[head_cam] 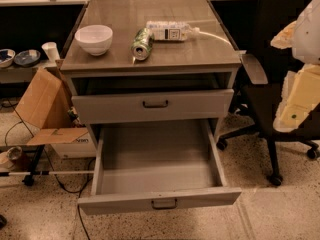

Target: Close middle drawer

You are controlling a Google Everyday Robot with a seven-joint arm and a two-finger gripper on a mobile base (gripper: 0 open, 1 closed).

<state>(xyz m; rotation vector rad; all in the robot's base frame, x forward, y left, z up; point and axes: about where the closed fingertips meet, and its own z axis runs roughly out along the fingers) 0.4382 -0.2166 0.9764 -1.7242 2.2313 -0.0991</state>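
Judging by the bare tray, you have the whole push left: the middle drawer (pixel 155 156) stands pulled fully out, low and well left of the claw (pixel 300 98), which hangs at the right edge, apart from it; it is fully open. On the desk (pixel 200 54), up-left of the claw, sit a white bowl (pixel 93 38), a tipped can (pixel 142 43) and a plastic bottle (pixel 167 31); a black chair (pixel 277 19) stands behind the claw.

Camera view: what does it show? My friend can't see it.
The middle drawer of a grey cabinet is pulled far out; the drawer above is nearly shut. A white bowl, a tipped can and a plastic bottle sit on top. The gripper is in view at the right edge.
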